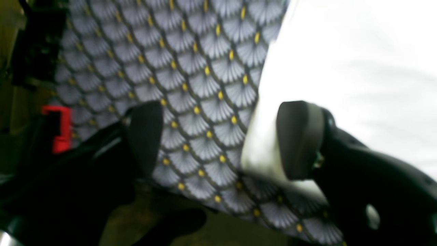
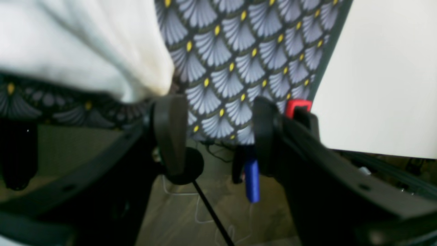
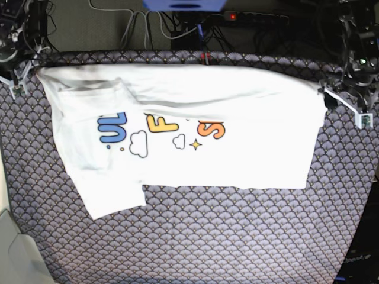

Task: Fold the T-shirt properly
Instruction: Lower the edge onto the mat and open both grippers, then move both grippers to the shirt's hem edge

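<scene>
Two wrist cameras are showing me both end effectors spread wide and holding nothing: the left end effector [image 1: 218, 140] hanging over the T-shirt's [image 3: 189, 136] white edge, the right end effector [image 2: 218, 133] just beside a bunched white corner. Only the base view is giving me the whole shirt, lying partly folded, print up, across the far half of the fan-patterned tabletop [image 3: 207, 236]. Cables [image 3: 154, 26] are trailing on the floor behind it.

One T-shirt [image 3: 237, 160], one patterned tablecloth [image 3: 207, 236], two claws.
</scene>
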`<action>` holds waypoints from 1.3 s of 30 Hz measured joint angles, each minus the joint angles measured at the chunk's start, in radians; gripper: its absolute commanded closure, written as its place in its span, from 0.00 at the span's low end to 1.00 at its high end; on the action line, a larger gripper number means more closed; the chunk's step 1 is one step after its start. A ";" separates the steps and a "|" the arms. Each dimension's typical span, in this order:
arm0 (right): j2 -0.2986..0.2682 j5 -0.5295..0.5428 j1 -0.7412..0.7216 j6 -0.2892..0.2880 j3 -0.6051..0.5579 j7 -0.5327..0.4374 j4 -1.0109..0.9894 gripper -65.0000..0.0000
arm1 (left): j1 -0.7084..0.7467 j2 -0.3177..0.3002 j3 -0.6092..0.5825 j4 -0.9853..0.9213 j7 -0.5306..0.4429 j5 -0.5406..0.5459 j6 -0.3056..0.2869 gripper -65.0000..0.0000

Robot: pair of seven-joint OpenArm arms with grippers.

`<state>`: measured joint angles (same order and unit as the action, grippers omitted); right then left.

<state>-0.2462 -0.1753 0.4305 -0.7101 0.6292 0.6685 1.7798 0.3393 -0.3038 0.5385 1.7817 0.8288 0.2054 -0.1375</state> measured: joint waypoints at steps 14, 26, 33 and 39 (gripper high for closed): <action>-0.060 0.010 -0.394 0.002 -0.160 0.114 -0.077 0.51 | -0.293 0.019 0.001 -0.037 -0.019 -0.014 0.002 0.21; -0.018 -0.096 -0.785 0.007 -0.368 0.167 -0.497 0.51 | -0.503 0.018 -0.178 -0.359 -0.075 -0.015 0.009 0.21; 0.008 -0.106 -0.902 0.008 -0.384 0.150 -0.637 0.51 | -0.581 0.025 -0.223 -0.476 -0.105 -0.105 0.006 0.21; 0.003 -0.113 -0.920 0.007 -0.383 0.030 -0.813 0.50 | -0.622 0.027 -0.220 -0.523 -0.106 -0.142 0.006 0.21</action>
<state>-0.2436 -0.2882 -0.4892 -0.7033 0.2459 0.6983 0.9672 -0.2829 -0.2768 0.3180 1.2591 0.7231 0.0631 -0.1314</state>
